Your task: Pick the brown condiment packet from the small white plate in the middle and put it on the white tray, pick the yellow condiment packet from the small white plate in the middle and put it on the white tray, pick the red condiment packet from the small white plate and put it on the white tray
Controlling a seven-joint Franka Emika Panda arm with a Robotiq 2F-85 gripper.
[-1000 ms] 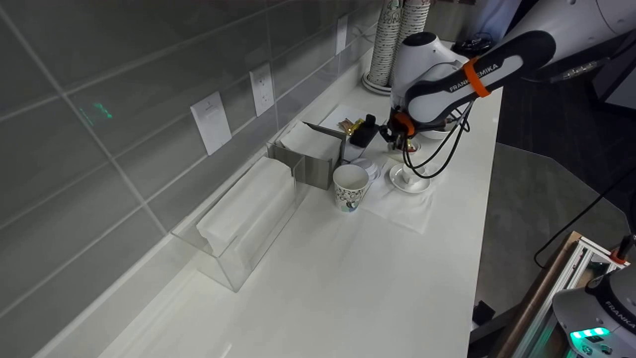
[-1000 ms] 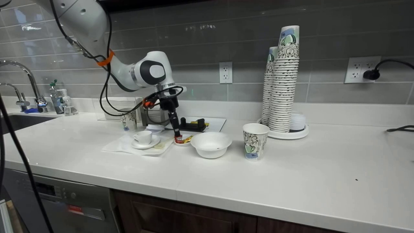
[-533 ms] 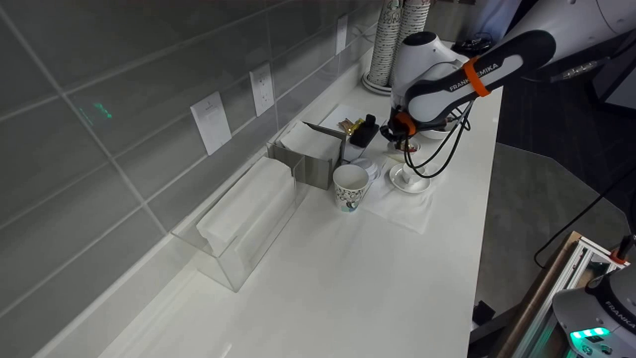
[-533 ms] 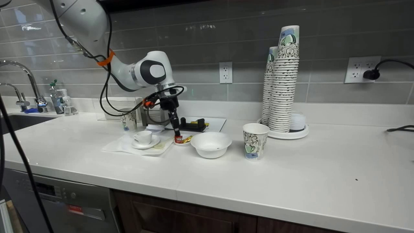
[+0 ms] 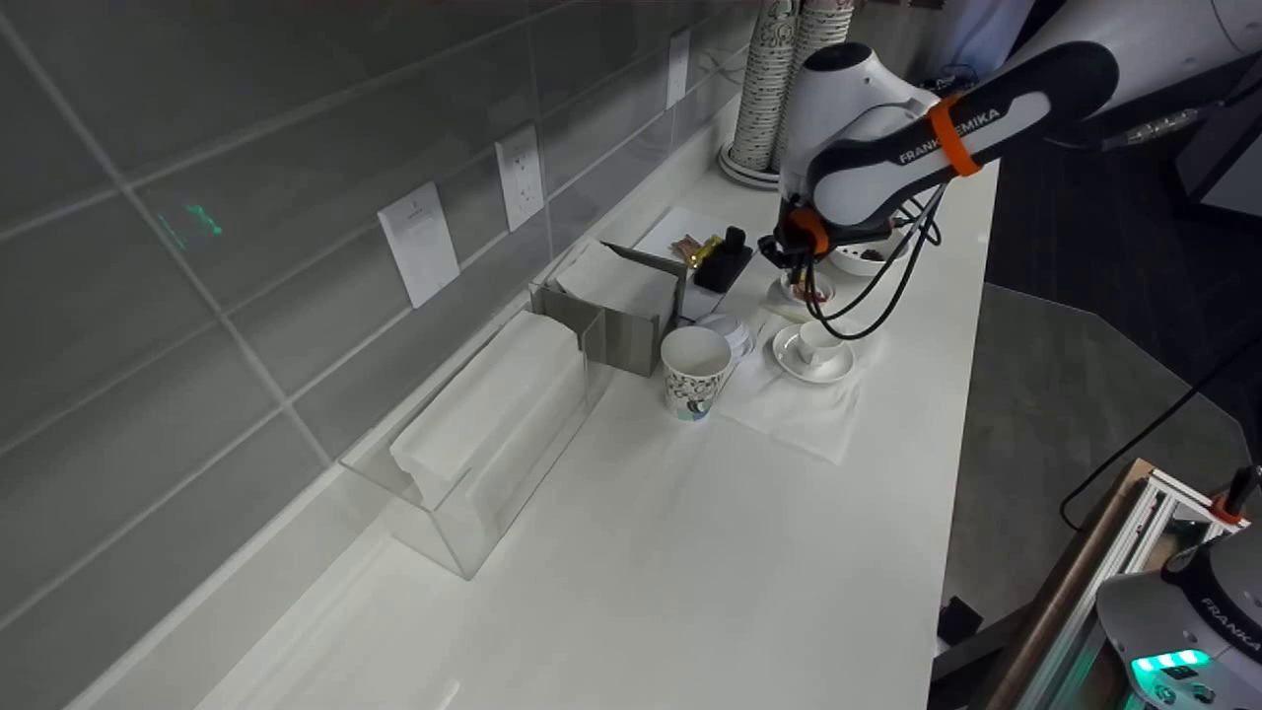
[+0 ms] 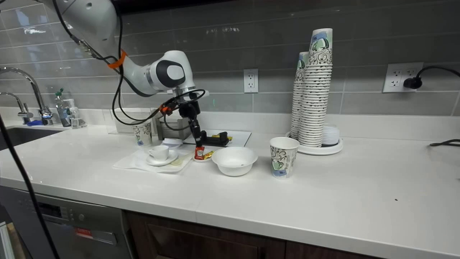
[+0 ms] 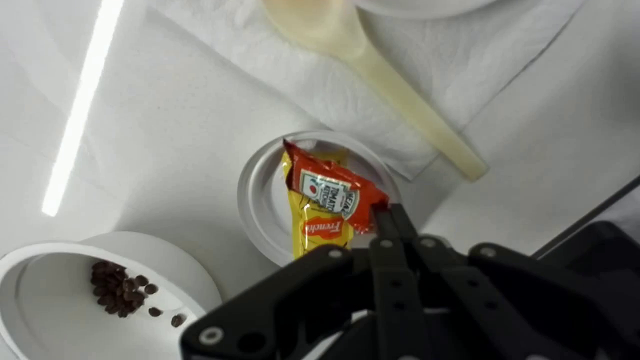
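"What have the jaws got?"
"They're pinched on one corner of the red condiment packet (image 7: 327, 190), over the small white plate (image 7: 272, 207)."
"Any change since a moment ago?"
"Yes, packet and arm (image 6: 142, 77) have risen a little. A white bowl (image 6: 234, 163) sits beside the plate; between plate and wall (image 6: 222, 82), the white tray (image 6: 241, 138)."

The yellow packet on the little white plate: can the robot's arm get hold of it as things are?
Probably not right now: the fingers are shut on the red packet, which covers part of the yellow packet in the wrist view. With the red one set aside, it looks within reach.
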